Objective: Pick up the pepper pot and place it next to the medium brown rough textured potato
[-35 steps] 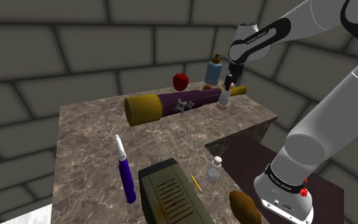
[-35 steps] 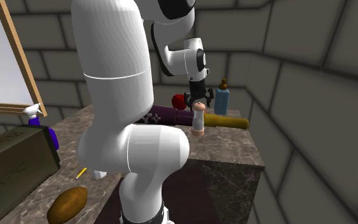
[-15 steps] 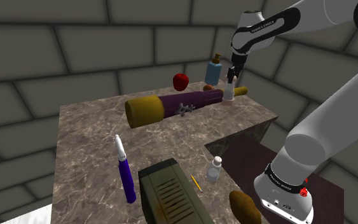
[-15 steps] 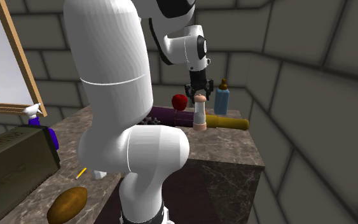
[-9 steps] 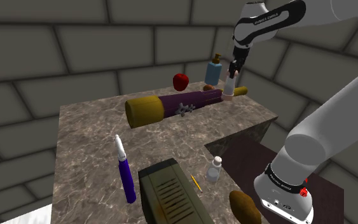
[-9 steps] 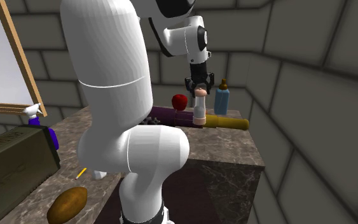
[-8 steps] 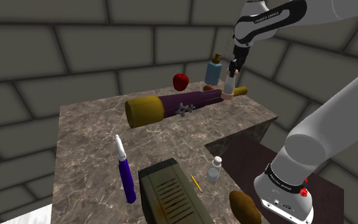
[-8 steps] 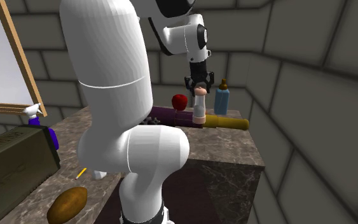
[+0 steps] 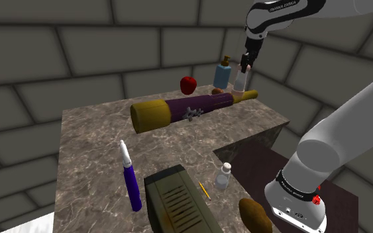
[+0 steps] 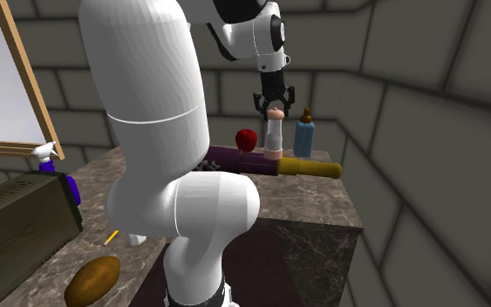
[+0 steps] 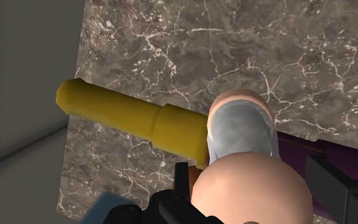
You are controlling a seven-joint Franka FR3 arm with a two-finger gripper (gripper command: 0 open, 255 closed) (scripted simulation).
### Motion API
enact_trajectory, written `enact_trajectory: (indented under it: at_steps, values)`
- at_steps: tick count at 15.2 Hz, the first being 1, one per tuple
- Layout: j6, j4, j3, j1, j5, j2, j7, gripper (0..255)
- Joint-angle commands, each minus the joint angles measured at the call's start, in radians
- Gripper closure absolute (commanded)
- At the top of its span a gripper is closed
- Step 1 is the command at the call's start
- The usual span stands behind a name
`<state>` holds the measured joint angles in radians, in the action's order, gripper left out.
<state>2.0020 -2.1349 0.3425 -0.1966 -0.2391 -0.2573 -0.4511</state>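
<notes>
Fingers (image 11: 336,191) of the black gripper (image 10: 275,106) clasp the head of the pepper pot (image 9: 239,82). It hangs upright over the far end of the marble counter (image 9: 92,159), just above a purple and yellow cylinder (image 9: 178,109). The brown potato (image 9: 254,215) lies well apart, near the stand.

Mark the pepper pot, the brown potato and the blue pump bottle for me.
pepper pot (image 10: 274,135), second exterior view, on its pale middle section.
potato (image 10: 92,279), second exterior view, on the middle of its brown skin.
blue pump bottle (image 10: 304,139), second exterior view, on its blue body.
</notes>
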Motion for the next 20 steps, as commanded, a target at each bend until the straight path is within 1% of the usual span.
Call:
enact_trajectory:
  at_steps: [1, 20]
  values:
    - [-0.027, 0.021, -0.003, 0.001, 0.001, -0.006, -0.002, 255]
    - [-0.279, 0.288, -0.017, 0.011, 0.023, 0.007, -0.040, 255]
